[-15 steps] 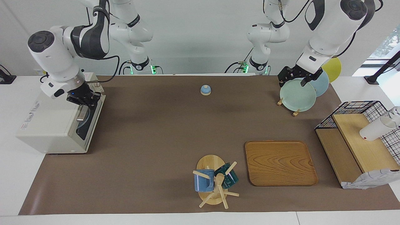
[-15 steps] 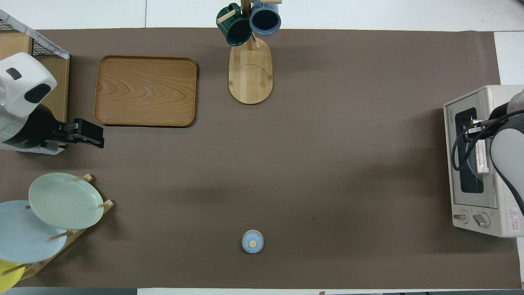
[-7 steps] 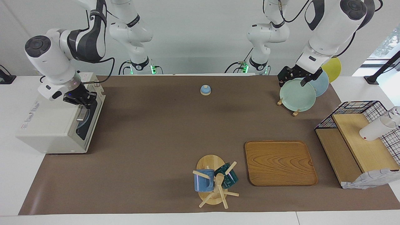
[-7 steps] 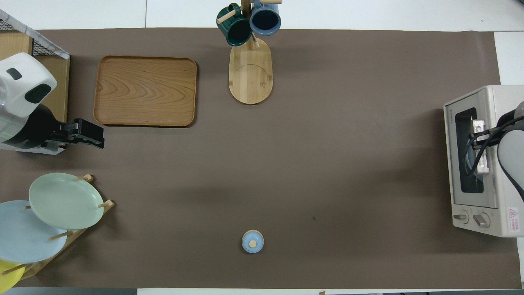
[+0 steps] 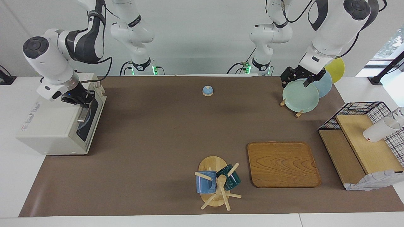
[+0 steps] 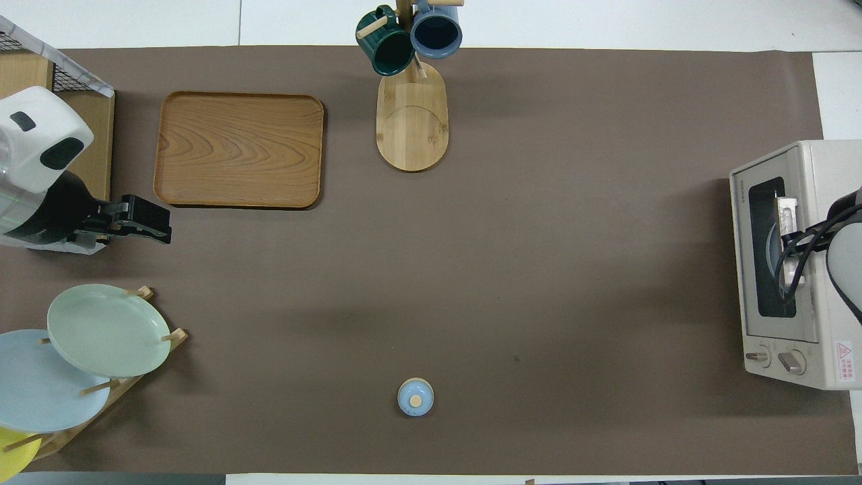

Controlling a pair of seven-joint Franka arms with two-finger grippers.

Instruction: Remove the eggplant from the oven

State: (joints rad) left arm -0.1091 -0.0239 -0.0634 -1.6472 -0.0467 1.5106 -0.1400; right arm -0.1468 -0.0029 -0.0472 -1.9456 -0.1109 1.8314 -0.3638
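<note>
A brown mat (image 5: 157,135) covered your white table, with the oven (image 5: 60,126) at the right arm's end, its dark glass door (image 6: 771,249) shut and facing the middle of the table. You had the right gripper (image 5: 76,98) over the top front edge of the oven, just above the silver handle (image 5: 82,116); its fingers were shut, but whether it touched the handle could not be told from either view. The eggplant was not to be seen: only something pale and rounded showed dimly through the glass.

Your left gripper (image 5: 298,78) hung over the green plate (image 5: 300,95) in the plate rack (image 6: 101,391) near the left arm's end, waiting; its fingers were wide open with nothing between them. A blue plate (image 6: 40,384) and a yellow plate (image 5: 336,67) stood in the same rack.

A small blue bell (image 5: 207,90) sat mid-table, close to the robots. Farther from them lay a wooden tray (image 5: 283,164), and beside it a mug tree (image 5: 217,189) carrying a blue mug (image 5: 205,182) and a dark green mug (image 5: 229,181). A black wire basket (image 5: 363,142) with wooden boards stood at the left arm's end.
</note>
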